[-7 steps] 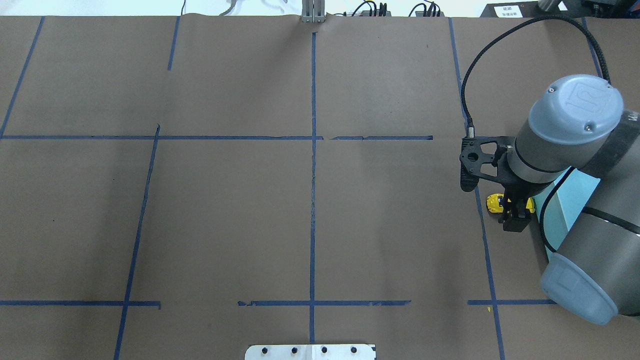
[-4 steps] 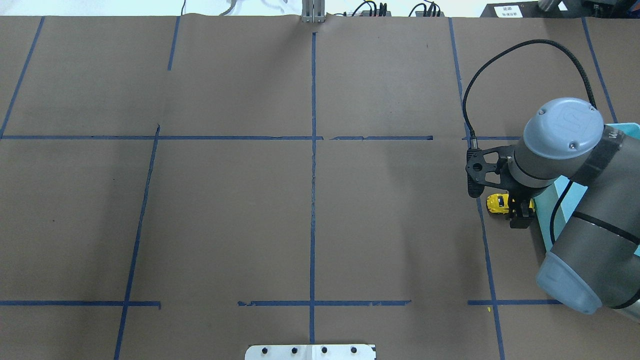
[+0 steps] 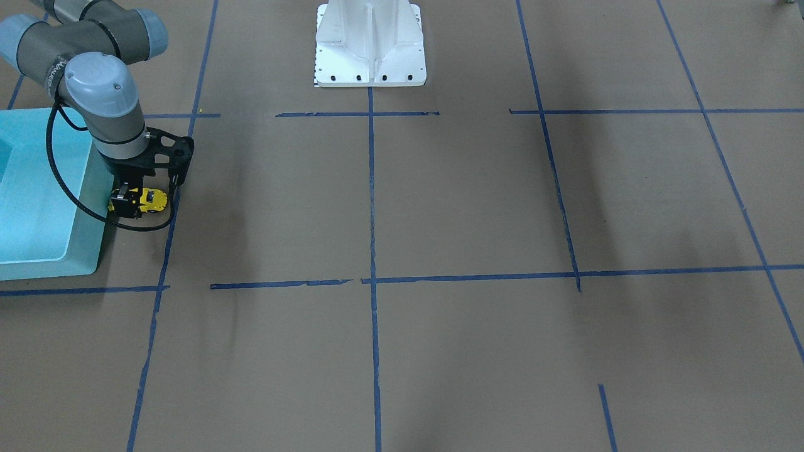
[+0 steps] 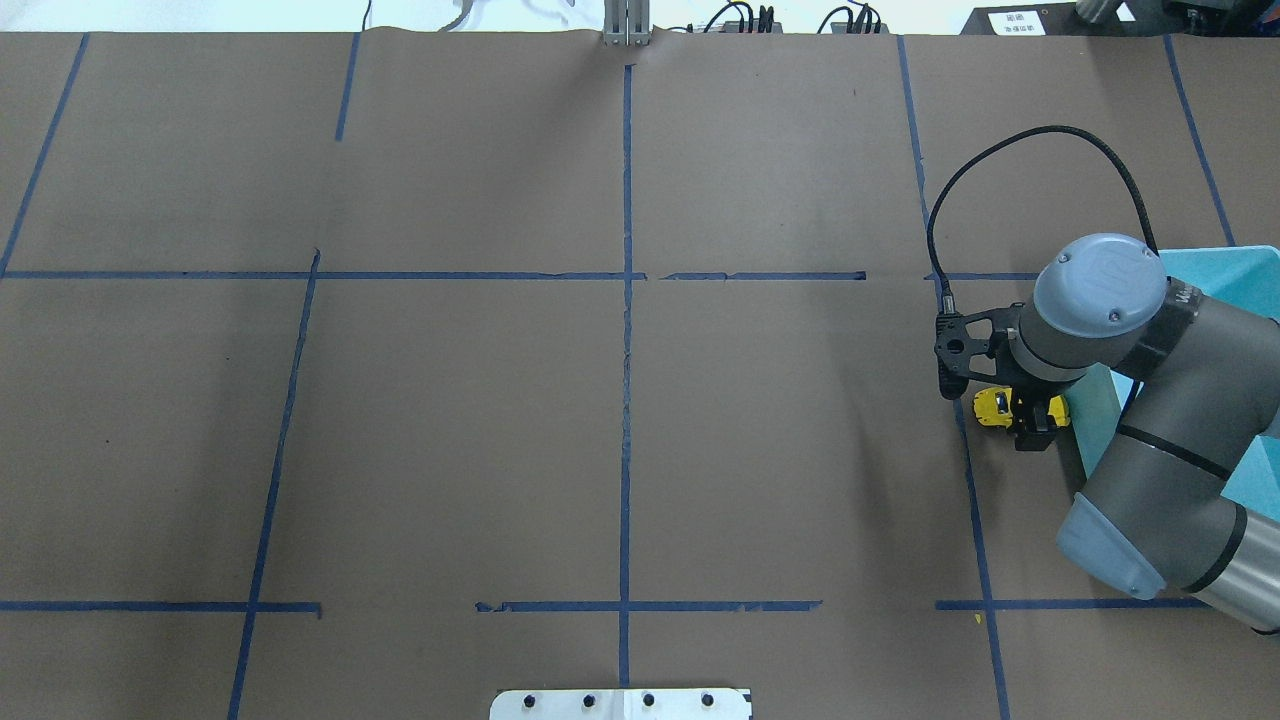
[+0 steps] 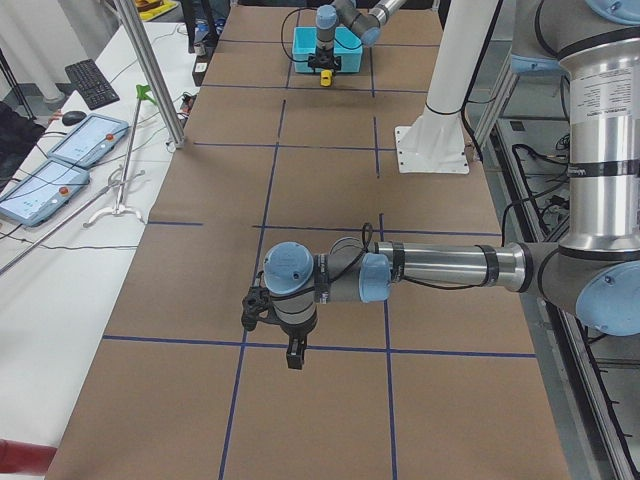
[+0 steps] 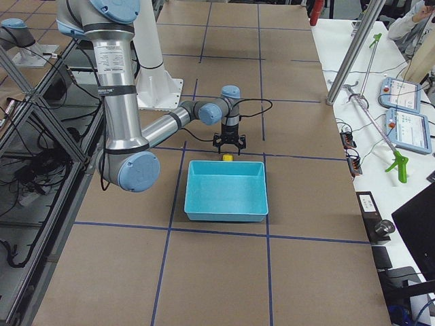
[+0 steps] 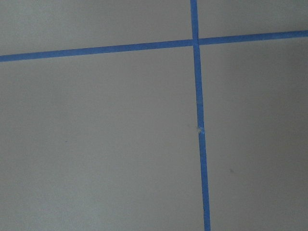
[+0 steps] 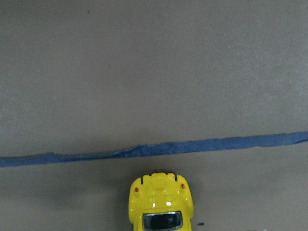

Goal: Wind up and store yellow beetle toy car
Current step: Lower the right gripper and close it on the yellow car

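Yellow against brown paper, the yellow beetle toy car [image 4: 990,408] sits wheels-down on the table just beside the turquoise bin [image 6: 224,216], probably so it can be dragged for winding. The right gripper [image 4: 1030,418] straddles its bin-side end; the jaws are open, not pinching it. Nothing shows inside the bin. The left gripper [image 5: 293,352] hangs well apart, its jaws unreadable.

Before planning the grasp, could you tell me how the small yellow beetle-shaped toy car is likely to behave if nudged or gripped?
The small yellow beetle-shaped toy car stands upright on flat brown paper, so a nudge along its length would probably roll it. Its glossy, rounded shell may slip from a loose pinch. Tiny beside the right gripper, it looks light.
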